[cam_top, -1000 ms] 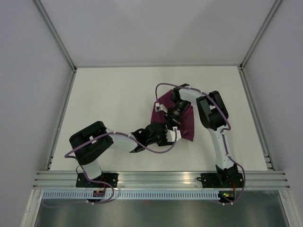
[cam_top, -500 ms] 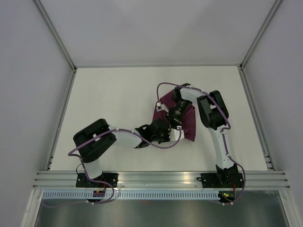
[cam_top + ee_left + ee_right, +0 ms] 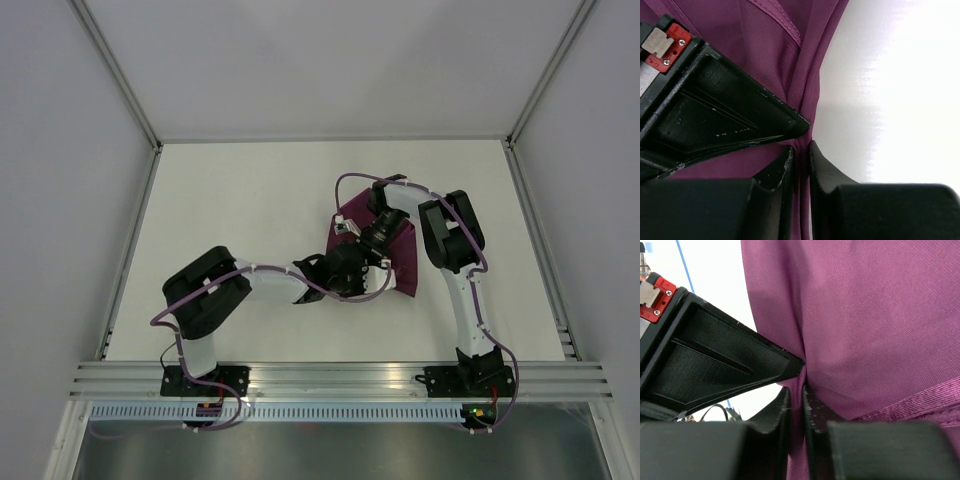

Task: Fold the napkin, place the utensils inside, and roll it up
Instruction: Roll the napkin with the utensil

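The magenta napkin (image 3: 405,266) lies folded right of the table's middle, mostly covered by both arms. My left gripper (image 3: 362,274) reaches in from the left. In the left wrist view its jaws (image 3: 801,167) are shut on a doubled edge of the napkin (image 3: 770,30), beside bare white table. My right gripper (image 3: 376,250) comes down from above. In the right wrist view it (image 3: 796,402) is shut on a pinched-up fold of the napkin (image 3: 875,315). The two grippers sit close together over the cloth. The utensils are out of view.
The white table (image 3: 240,220) is bounded by grey walls at the back and sides, with an aluminium rail (image 3: 340,378) along the near edge by the arm bases. A thin blue line (image 3: 685,265) crosses the white background of the right wrist view.
The left arm has stretched rightward to the napkin, and its jaws have closed from wide open onto the cloth's edge. The right gripper has kept its grip and barely moved.
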### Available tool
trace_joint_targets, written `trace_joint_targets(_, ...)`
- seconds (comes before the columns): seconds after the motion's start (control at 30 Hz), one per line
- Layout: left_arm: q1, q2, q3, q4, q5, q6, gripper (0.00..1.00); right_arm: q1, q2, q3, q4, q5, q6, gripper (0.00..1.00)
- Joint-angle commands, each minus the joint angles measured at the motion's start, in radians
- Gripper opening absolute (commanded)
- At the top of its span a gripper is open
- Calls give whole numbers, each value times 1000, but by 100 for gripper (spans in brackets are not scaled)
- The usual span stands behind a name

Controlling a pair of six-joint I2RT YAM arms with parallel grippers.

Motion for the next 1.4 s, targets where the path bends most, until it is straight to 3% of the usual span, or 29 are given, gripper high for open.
trace_joint_targets(0.0, 13, 44, 32, -129, 110, -101, 2, 1, 3, 6, 194, 102, -69, 22)
trace_joint_targets(0.03, 20, 44, 40, -143, 121, -112, 2, 1, -4, 3, 200, 100, -64, 29)
trace_joint_targets(0.23, 37, 38, 51, -159, 183, -179, 2, -20, -66, -11, 217, 82, -50, 46)
trace_joint_targets(0.5, 60, 26, 55, -165, 252, -233, 2, -72, -152, -20, 279, 36, 5, 55)
trace_joint_targets(0.87, 105, 59, 136, -292, 341, -304, 2, -235, -384, -167, 469, -130, 74, 56)
trace_joint_targets(1.1, 155, 119, 235, -433, 466, -353, 2, -321, -598, -428, 595, -170, -7, 56)
trace_joint_targets(1.37, 206, 203, 328, -505, 622, -396, 2, -318, -863, -742, 769, -157, -62, 58)
